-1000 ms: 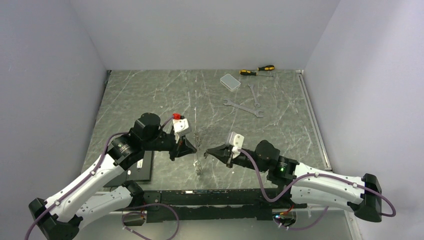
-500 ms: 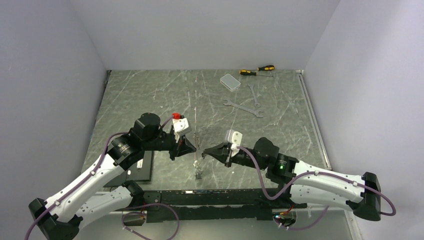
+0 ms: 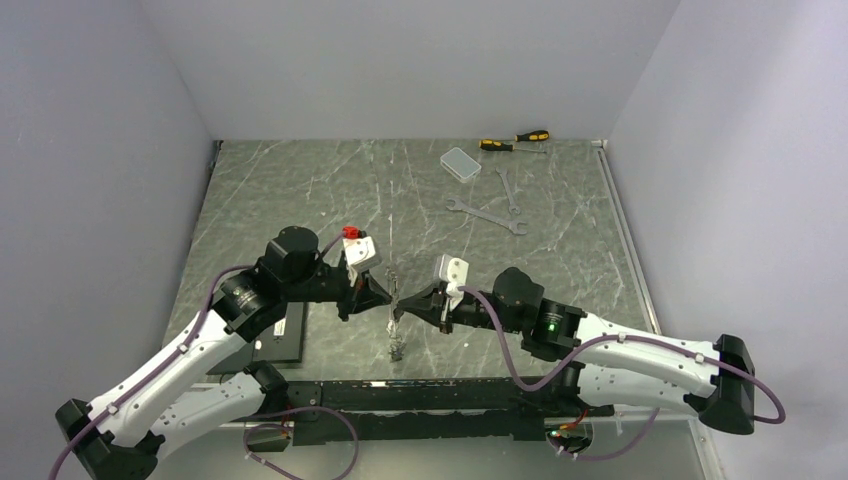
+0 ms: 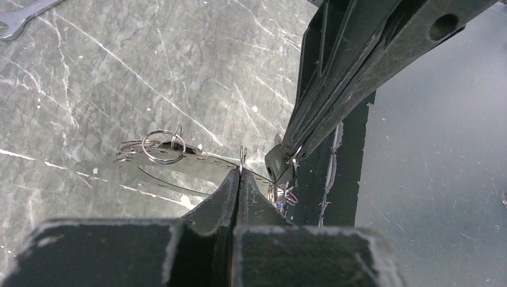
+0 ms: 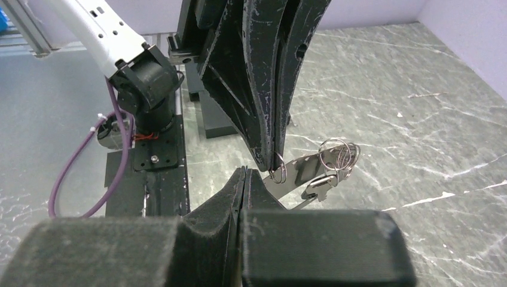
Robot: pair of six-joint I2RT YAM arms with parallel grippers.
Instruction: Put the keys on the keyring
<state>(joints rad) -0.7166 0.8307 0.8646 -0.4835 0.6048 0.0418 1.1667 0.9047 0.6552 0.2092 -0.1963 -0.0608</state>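
My left gripper (image 3: pixel 388 296) (image 4: pixel 240 172) is shut on a thin silver ring, the keyring (image 4: pixel 242 156) (image 5: pixel 277 174), held above the table's near middle. A flat perforated metal strip (image 5: pixel 299 172) hangs from that ring, with a bunch of small rings (image 5: pixel 338 153) and a silver key (image 5: pixel 320 184) at its far end. A cluster of keys (image 3: pixel 398 347) (image 4: pixel 281 194) lies just below the grippers. My right gripper (image 3: pixel 409 303) (image 5: pixel 245 173) is shut, tip to tip with the left. A small ring (image 4: pixel 293 156) sticks out at its tip.
Two silver wrenches (image 3: pixel 486 215) (image 3: pixel 508 188), yellow-black screwdrivers (image 3: pixel 515 141) and a clear plastic box (image 3: pixel 460 163) lie at the back right. A black pad (image 3: pixel 281 336) sits under the left arm. The black rail (image 3: pixel 420 392) runs along the front edge.
My right gripper has moved left and come right up to the left gripper's tip. The left gripper and the hanging strip have stayed nearly still.
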